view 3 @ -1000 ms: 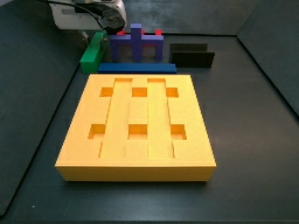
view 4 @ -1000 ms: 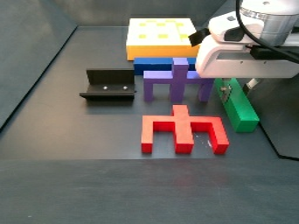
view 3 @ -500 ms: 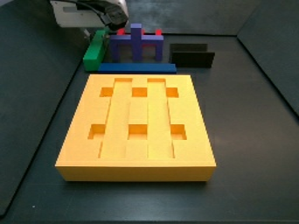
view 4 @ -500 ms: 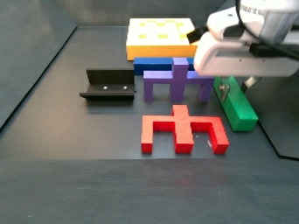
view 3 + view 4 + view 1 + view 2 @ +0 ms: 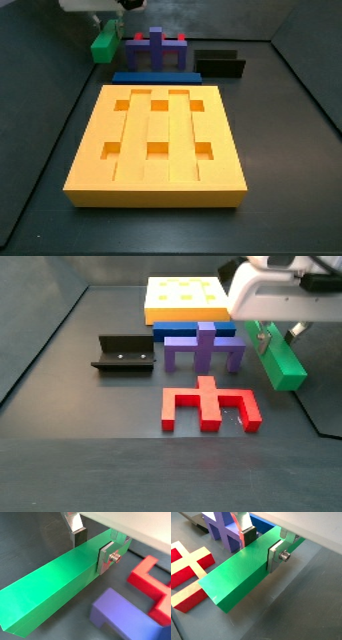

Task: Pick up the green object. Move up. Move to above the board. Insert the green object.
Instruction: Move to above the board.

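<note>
Pincer [image 5: 262,545] clamped across the width of the green bar [image 5: 246,572], its silver fingers [image 5: 107,557] pressed to the bar's two long sides. Both side views show the bar [image 5: 279,359] lifted clear of the table [image 5: 80,406], beside the purple piece [image 5: 205,348] and the red piece [image 5: 207,404]. The board [image 5: 156,143] lies apart, with a blue bar [image 5: 156,76] just behind it.

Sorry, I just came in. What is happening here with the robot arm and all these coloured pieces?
The robot's end effector grips the green bar across its width near its middle; in both side views the bar hangs off the floor. The yellow board lies apart with its six square holes empty, so the insertion is not yet done. The blue bar, the purple piece, the red piece and the fixture rest on the floor.
</note>
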### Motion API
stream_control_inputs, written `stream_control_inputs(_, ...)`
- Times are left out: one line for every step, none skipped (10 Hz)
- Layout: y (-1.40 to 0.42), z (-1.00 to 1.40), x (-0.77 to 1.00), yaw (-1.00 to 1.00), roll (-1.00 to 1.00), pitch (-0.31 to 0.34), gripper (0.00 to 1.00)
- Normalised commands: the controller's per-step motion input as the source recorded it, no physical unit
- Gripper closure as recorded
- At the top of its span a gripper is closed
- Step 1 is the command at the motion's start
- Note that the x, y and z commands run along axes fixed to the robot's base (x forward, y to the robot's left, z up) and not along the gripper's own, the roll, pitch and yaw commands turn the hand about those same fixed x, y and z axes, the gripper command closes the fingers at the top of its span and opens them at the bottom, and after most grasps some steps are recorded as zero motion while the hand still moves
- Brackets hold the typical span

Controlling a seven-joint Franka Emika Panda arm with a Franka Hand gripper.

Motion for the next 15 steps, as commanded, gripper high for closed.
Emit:
stream_control_inputs(0.00, 1.40, -0.03, 0.00, 0.01, 0.049, 1.00)
stream_control_inputs(0.01, 1.40, -0.05, 0.00, 0.07, 0.092, 1.00)
stream_control_inputs(0.00, 1.40, -0.04, 0.01, 0.12, 0.091, 1.00)
stream_control_inputs(-0.01, 1.40, 0.00, 0.01, 0.09, 0.087, 1.00)
stream_control_inputs(0.01, 1.40, 0.02, 0.01, 0.03, 0.099, 1.00)
stream_control_inputs(0.00, 1.40, 0.01, 0.00, 0.01, 0.099, 1.00)
stream_control_inputs(-0.01, 0.56, -0.01, 0.00, -0.01, 0.075, 1.00)
stream_control_inputs(0.00, 0.21, 0.01, 0.01, -0.01, 0.048, 1.00)
stream_control_inputs(-1.40, 0.17, 0.74, -0.18, 0.02, 0.338, 1.00)
stream_control_inputs(-1.40, 0.14, 0.73, -0.14, 0.05, 0.367, 1.00)
stream_control_inputs(-1.40, 0.14, 0.76, -0.07, 0.07, 0.384, 1.00)
stream_control_inputs(-1.40, 0.15, 0.78, -0.05, -0.04, 0.346, 1.00)
stream_control_inputs(-1.40, 0.16, 0.78, -0.02, -0.01, 0.258, 1.00)
stream_control_inputs(-1.40, 0.16, 0.78, 0.01, 0.02, 0.191, 1.00)
stream_control_inputs(-1.40, 0.17, 0.80, 0.01, -0.01, 0.148, 1.00)
